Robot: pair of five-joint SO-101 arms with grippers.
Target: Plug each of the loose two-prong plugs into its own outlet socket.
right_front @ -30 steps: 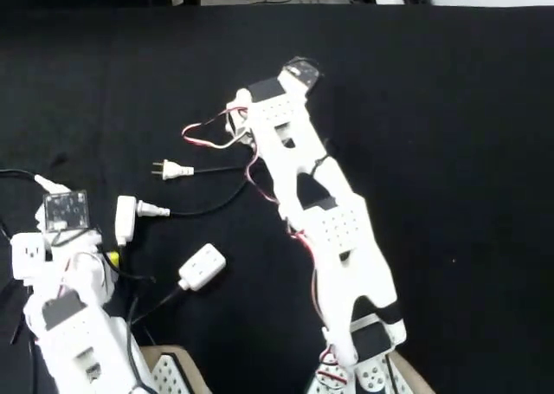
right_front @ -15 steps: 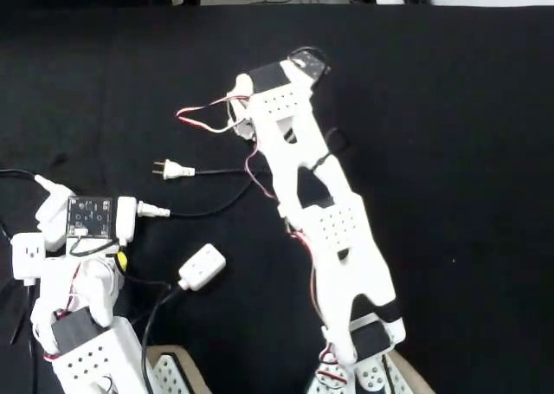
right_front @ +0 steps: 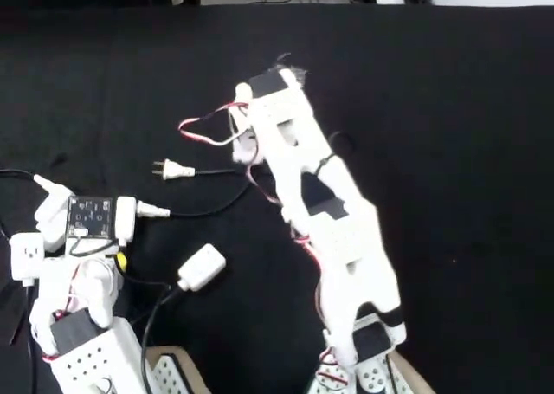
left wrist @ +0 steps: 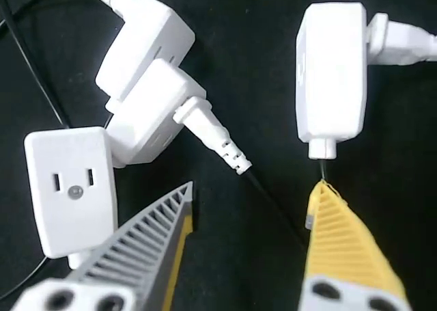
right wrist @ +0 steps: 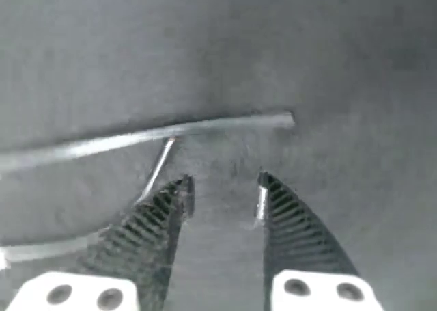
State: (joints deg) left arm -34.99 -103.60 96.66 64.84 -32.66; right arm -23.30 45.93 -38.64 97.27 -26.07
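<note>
— How far along are we with the plugs?

— 1 loose plug (right_front: 173, 170) lies on the mat (right_front: 450, 151) with its prongs bare, well apart from every socket. A seated plug (left wrist: 403, 41) looks pushed home in the filled socket (left wrist: 331, 78). So we judge that we are at the pick-up of the loose one.

— And our 2 claws?

— Our right claw (right wrist: 222, 184) is released and empty, hanging just above a black cord (right wrist: 171, 130), which we take to be the loose plug's. Our left claw (left wrist: 254, 188) is released too, holding nothing. It sits over the socket cluster, with the block (left wrist: 72, 188) beside its grey finger (left wrist: 147, 229) and the filled socket just off its yellow finger (left wrist: 341, 236).

— What does the next move ask of us?

— We think the right claw should travel along the cord to the plug body and grip that, not the cord, so the prongs point outward. The free socket (right_front: 201, 267) lies near our left arm. We would have the left claw pin it first, or it may slide when we push the prongs in.
</note>
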